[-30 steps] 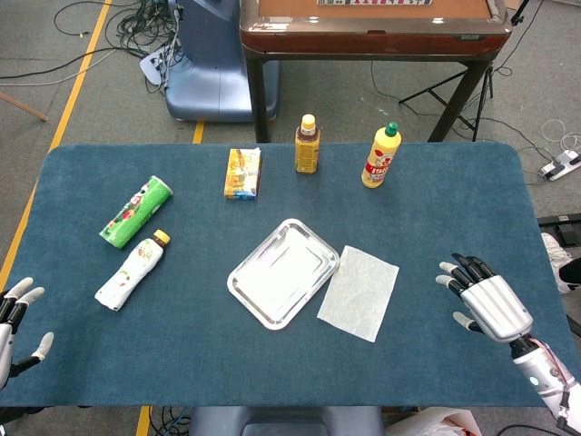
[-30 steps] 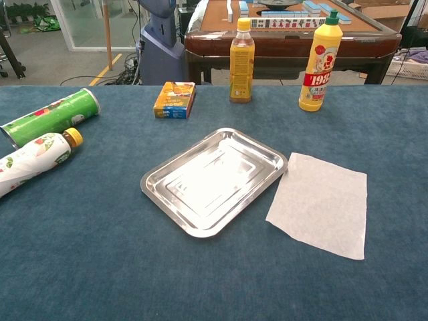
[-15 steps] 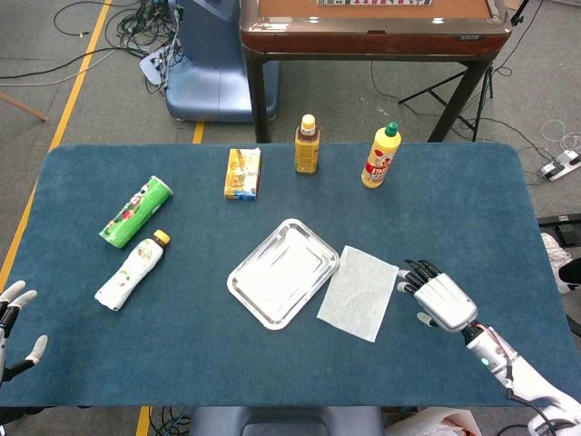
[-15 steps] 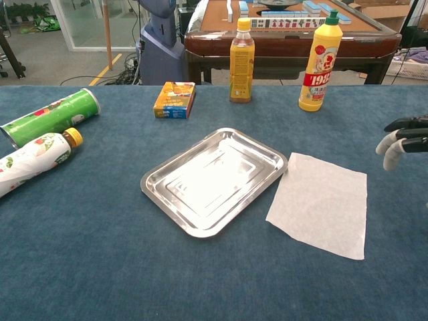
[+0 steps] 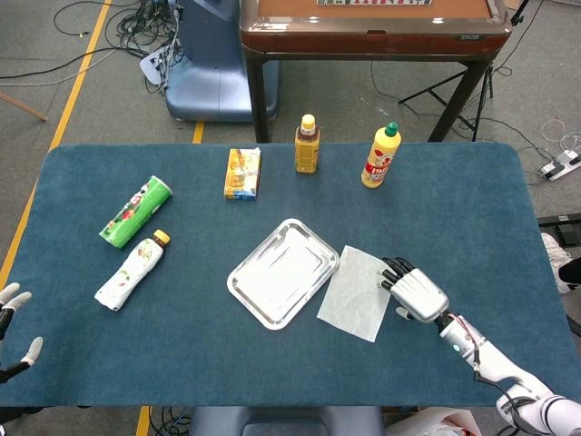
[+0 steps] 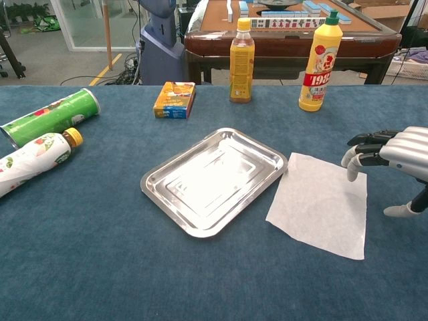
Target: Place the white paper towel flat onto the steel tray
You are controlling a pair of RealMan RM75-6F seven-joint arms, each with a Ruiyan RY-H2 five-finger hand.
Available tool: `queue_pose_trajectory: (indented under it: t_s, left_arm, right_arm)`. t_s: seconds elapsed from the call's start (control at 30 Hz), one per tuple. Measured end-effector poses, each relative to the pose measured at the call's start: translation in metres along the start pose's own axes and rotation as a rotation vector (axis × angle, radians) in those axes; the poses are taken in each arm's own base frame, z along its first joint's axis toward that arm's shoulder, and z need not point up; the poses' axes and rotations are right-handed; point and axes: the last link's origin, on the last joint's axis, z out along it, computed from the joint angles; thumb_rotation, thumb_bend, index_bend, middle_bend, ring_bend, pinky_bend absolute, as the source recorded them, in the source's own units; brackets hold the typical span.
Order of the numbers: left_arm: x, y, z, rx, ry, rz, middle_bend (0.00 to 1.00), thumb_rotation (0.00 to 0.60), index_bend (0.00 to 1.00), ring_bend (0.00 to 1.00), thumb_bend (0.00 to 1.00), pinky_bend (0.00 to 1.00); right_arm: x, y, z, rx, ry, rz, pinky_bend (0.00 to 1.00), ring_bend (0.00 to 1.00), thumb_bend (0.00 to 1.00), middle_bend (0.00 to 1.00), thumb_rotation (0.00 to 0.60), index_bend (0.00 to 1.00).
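Within the last second the right robot hand (image 5: 416, 292) has travelled in from the far right edge of the blue felt surface (image 5: 472, 209) toward the rectangular shiny steel tray (image 5: 283, 272). Its fingertips (image 6: 352, 172) now hang over the outer edge of the thin white square paper towel (image 6: 321, 202), fingers spread and holding nothing. I judge this the approach to a grasp; no pick-up has begun.

The towel lies flat just right of the tray, one corner about touching the tray's rim. Its long axis runs diagonally, from the far right toward the near left.

The left robot hand (image 5: 11, 318), well left of the tray, is open and empty.
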Motion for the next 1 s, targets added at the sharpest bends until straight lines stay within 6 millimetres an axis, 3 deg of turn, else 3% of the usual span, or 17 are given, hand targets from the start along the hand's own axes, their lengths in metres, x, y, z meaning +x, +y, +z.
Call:
queue_pose_trajectory:
  t_s: [0.43,1.0]
  left_arm:
    - [0.0,-0.001,-0.001,0.001,0.0,0.001,0.14,0.6,0.22,0.15,0.27,0.0]
    - [0.001,-0.005,-0.003,0.014,0.002,0.004,0.14,0.6,0.22,0.15,0.27,0.0]
  right_arm:
    - [-0.008,-0.009,0.016,0.024,0.001,0.008,0.21,0.1,0.15,0.25,0.6,0.38]
    - [-0.013,-0.013,0.023,0.036,-0.01,0.005,0.21,0.1,0.15,0.25,0.6,0.38]
